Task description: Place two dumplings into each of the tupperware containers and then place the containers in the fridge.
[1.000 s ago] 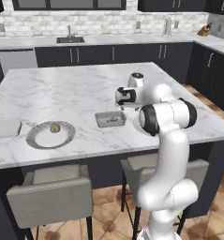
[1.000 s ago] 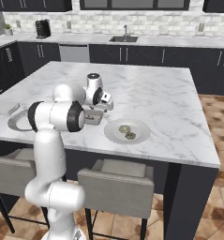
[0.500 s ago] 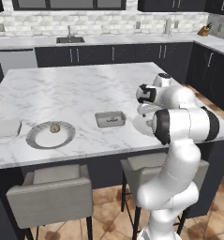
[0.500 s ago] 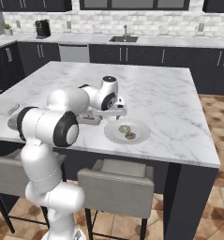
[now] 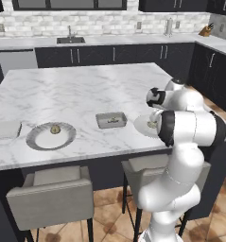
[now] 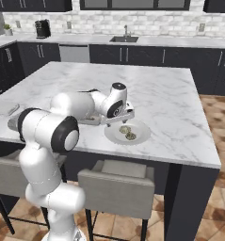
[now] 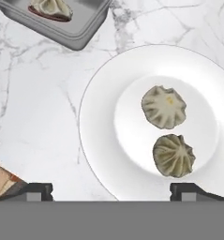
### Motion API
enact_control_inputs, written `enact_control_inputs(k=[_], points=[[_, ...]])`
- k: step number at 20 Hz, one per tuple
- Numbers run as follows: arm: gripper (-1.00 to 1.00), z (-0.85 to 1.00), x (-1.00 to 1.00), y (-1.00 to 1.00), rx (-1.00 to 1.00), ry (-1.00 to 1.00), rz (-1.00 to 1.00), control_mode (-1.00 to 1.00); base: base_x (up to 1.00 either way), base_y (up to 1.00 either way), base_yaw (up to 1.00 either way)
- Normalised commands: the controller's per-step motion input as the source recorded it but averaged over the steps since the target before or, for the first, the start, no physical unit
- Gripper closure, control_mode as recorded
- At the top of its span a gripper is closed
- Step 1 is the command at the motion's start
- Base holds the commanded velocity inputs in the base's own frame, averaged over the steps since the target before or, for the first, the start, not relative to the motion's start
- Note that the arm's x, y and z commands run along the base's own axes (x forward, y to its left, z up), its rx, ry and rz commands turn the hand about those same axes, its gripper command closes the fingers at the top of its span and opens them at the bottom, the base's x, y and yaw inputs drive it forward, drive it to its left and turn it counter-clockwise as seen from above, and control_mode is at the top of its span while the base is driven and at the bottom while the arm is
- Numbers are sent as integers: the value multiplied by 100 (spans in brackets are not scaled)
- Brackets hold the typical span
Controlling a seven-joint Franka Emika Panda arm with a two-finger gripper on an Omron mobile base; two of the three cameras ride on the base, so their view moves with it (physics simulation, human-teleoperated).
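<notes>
Two tan pleated dumplings (image 7: 163, 106) (image 7: 174, 155) lie on a round white plate (image 7: 92, 122) on the marble island. My gripper (image 7: 113, 192) hangs open right above that plate, one fingertip at each side and nothing between them. In the right base view the gripper (image 6: 124, 116) hovers at the plate's (image 6: 144, 129) left rim. A grey tupperware container (image 5: 112, 125) just left of it holds one dumpling (image 7: 50, 7). A second tupperware container (image 5: 4, 128) lies at the island's far left edge. The fridge is out of view.
A patterned grey plate (image 5: 39, 142) with one dumpling (image 5: 55, 128) sits left of the middle container. Two grey stools (image 5: 50, 198) stand below the island's near edge. Dark cabinets and a sink (image 5: 70, 40) line the back wall.
The arm has swung right, from above the middle container to above the white plate. The gripper has stayed open and holds nothing.
</notes>
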Motion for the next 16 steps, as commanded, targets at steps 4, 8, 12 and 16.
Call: enact_control_inputs(k=[4, 8, 12, 16], points=[[-100, -11, 60, -1, 0, 6, 0, -100, 0, 0, 0], [-100, -36, 19, -21, 0, 15, 0, -100, 0, 0, 0], [-100, -29, 1, -25, 0, 4, 0, -100, 0, 0, 0], [-100, -32, 22, -4, -1, 5, 0, -100, 0, 0, 0]])
